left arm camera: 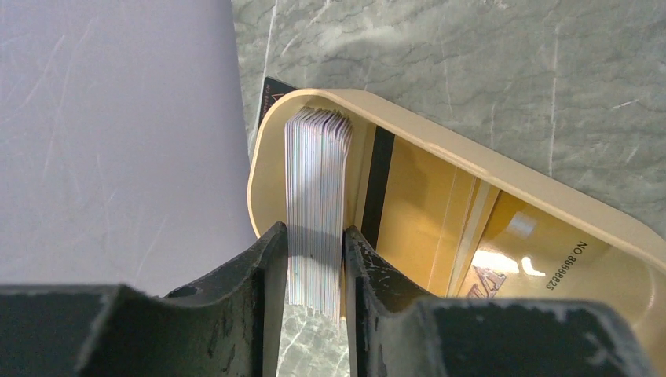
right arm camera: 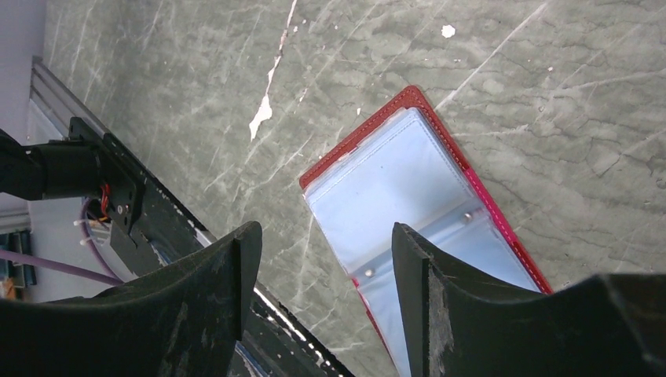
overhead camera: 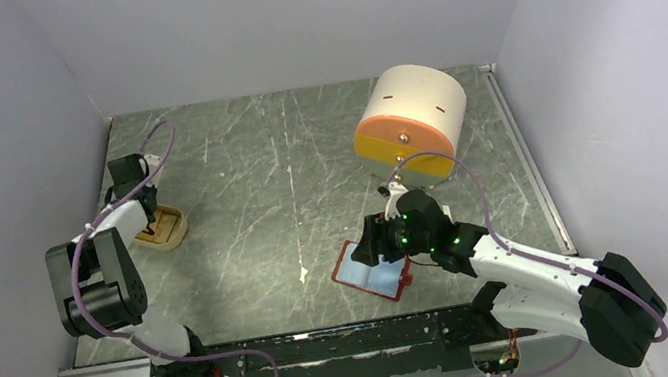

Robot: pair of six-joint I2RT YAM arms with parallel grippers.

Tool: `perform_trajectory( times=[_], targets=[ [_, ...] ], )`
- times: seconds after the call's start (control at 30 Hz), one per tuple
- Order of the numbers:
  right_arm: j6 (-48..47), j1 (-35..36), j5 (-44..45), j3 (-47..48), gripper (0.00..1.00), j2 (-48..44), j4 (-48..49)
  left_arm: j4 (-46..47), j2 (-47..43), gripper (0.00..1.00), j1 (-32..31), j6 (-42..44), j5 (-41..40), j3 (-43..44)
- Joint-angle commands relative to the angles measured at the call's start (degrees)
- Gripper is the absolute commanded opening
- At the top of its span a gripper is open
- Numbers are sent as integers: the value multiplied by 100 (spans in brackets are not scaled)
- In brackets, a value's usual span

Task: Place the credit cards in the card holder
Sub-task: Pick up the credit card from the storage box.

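Silvery card stack (left arm camera: pixel 316 177), edge-on in beige oval tray (left arm camera: pixel 503 169) far left, pinched in left gripper (left arm camera: pixel 312 239); red folding wallet (right arm camera: pixel 408 184) open well to rt, under right gripper (right arm camera: pixel 326 232), jaws wide.

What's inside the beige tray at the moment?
A stack of credit cards stands on edge, pinched by the left gripper. Gold cards lie beside it in the tray. The stack and the gripper hide the tray's near end.
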Motion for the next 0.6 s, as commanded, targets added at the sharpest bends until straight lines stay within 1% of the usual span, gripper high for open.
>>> perform_trajectory(
  times=[0.0, 0.17, 0.3, 0.57],
  targets=[
    [-73, -66, -56, 82, 65, -18, 136, 306, -235, 34, -24, 150, -241, -40],
    [-84, -83, -82, 88, 65, 16, 144, 309, -224, 37, -24, 176, -223, -51],
    [-90, -101, -92, 84, 65, 16, 147, 305, -191, 37, -24, 184, -201, -64],
    [-106, -136, -126, 66, 65, 35, 175, 245, -193, 31, -24, 210, -162, -33]
  ],
)
